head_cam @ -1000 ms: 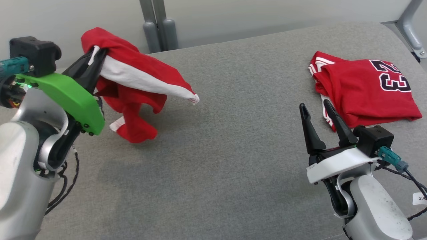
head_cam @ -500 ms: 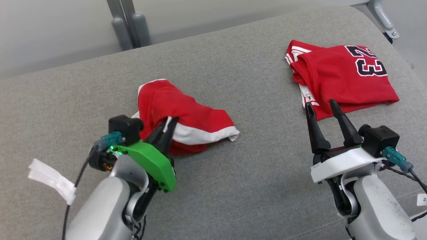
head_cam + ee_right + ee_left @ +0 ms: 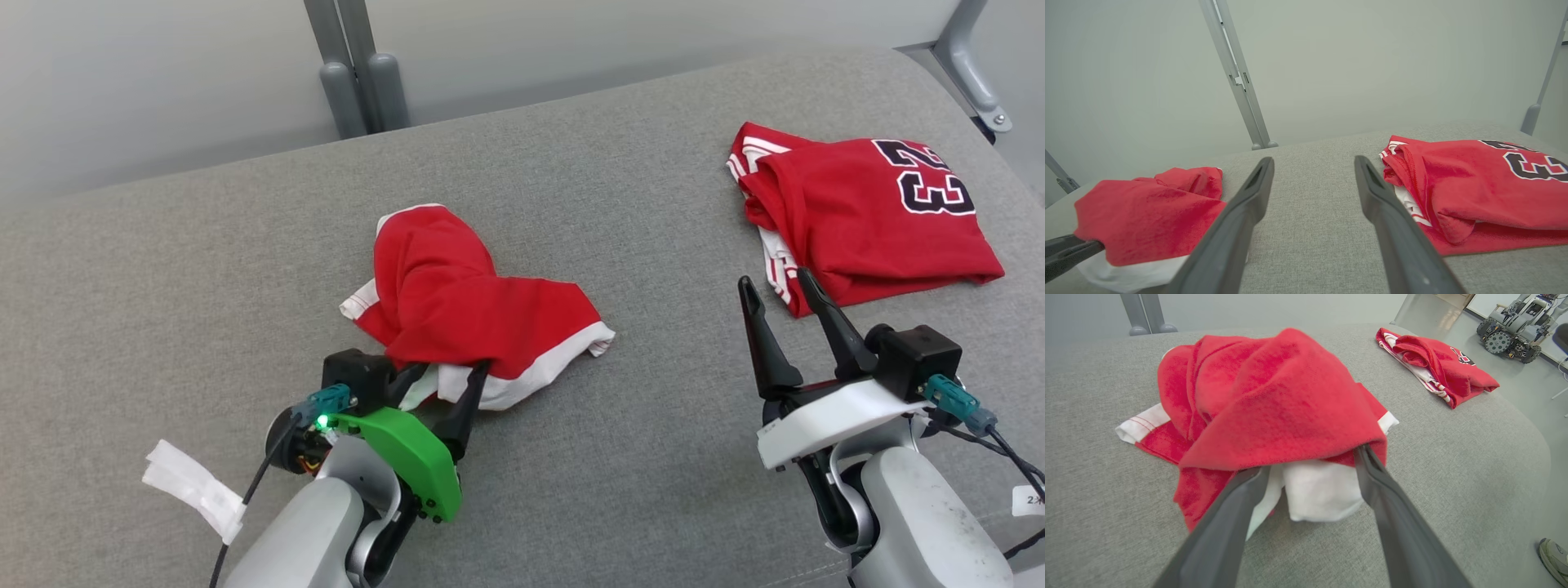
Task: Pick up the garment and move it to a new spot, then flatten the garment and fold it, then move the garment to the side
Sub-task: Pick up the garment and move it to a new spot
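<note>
Two red garments lying on worktop, left tool gaping around white hem of crumpled garment, right tool gaping near folded jersey, touching nothing.

Our count, kind by kind

We count two garments: one crumpled red-and-white cloth garment and one folded red jersey with a dark number 23. We find one grey fabric-covered table, two grippers, the left gripper and the right gripper, each with two long dark fingers, three grey metal posts, and one white tape tag.
</note>
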